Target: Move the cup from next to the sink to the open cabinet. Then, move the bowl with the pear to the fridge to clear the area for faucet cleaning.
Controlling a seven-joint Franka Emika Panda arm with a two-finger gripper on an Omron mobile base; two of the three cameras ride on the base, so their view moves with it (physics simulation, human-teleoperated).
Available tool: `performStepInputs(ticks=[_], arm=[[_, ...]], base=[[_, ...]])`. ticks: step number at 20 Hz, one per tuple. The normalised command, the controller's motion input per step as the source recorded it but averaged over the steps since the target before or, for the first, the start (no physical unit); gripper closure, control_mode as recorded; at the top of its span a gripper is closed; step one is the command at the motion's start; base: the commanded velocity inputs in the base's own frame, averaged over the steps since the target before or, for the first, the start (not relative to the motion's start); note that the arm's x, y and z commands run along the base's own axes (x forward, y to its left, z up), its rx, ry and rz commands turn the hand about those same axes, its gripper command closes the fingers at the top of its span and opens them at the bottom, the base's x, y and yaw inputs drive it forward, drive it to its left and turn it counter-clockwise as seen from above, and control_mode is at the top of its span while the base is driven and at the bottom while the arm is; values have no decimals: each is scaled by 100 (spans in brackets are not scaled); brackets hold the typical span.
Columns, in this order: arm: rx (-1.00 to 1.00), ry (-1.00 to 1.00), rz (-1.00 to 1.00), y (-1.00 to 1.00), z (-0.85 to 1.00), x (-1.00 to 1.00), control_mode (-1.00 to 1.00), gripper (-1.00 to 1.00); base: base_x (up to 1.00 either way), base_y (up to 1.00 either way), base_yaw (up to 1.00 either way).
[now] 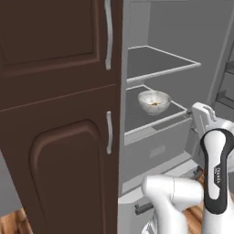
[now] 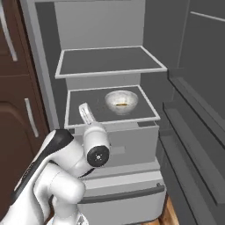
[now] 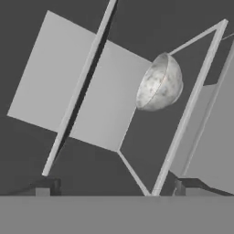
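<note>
Two shelves show in your left base view inside the open fridge; the bowl sits on the lower shelf, something brownish inside, likely the pear but too small to call. Your arm's hand is below and right of it, apart from the bowl. A brown cabinet with silver handles stands left of the fridge.

Right base view: same bowl mid lower shelf, upright, hand near the shelf's front left edge, not touching the bowl.

Hand view: rolled picture, bowl ahead, well apart; tool tips spread wide, nothing between them.

Judgement: bowl placement looks done, release finished. Next you'd back the arm straight out, clearing the shelf edge.
</note>
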Motion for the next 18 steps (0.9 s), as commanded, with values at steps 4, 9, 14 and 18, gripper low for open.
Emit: performStepInputs(ticks=[4, 9, 14, 18], arm=[[0, 0, 0, 0, 0, 0, 100, -100], [0, 0, 0, 0, 0, 0, 100, -100], [0, 0, 0, 0, 0, 0, 100, -100], [0, 0, 0, 0, 0, 0, 100, -100]], base=[[-99, 19, 10], [-100, 5, -12], [-100, 0, -55], [-93, 0, -72]])
